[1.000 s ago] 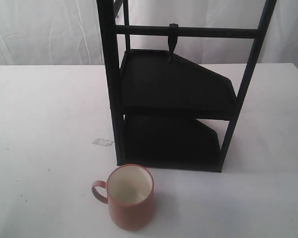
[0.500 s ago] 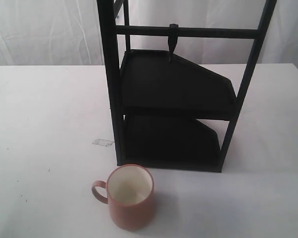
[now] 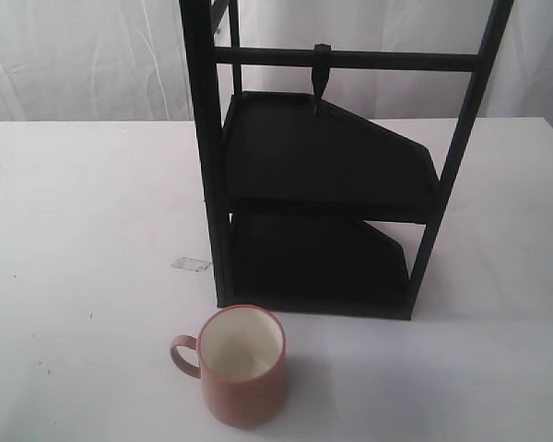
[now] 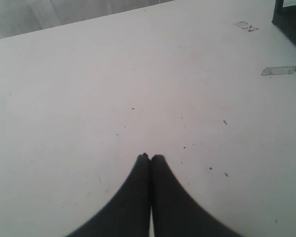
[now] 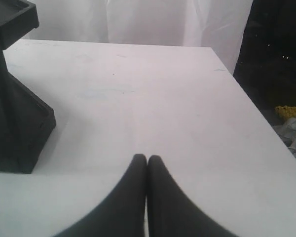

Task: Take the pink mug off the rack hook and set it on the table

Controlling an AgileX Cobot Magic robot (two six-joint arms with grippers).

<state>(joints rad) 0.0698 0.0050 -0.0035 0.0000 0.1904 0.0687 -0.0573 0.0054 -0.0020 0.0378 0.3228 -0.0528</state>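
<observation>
The pink mug stands upright on the white table, just in front of the black rack, its handle pointing left and its cream inside showing. The rack hook hangs bare from the thin crossbar. Neither gripper shows in the exterior view. In the left wrist view my left gripper is shut with nothing in it, over bare table. My right gripper is likewise shut and empty above the table, with the rack's base at one side.
The tall black rack with two angled shelves stands mid-table; its base shows in the right wrist view. A scrap of clear tape lies left of the rack, also tape. The table's edge is near the right gripper.
</observation>
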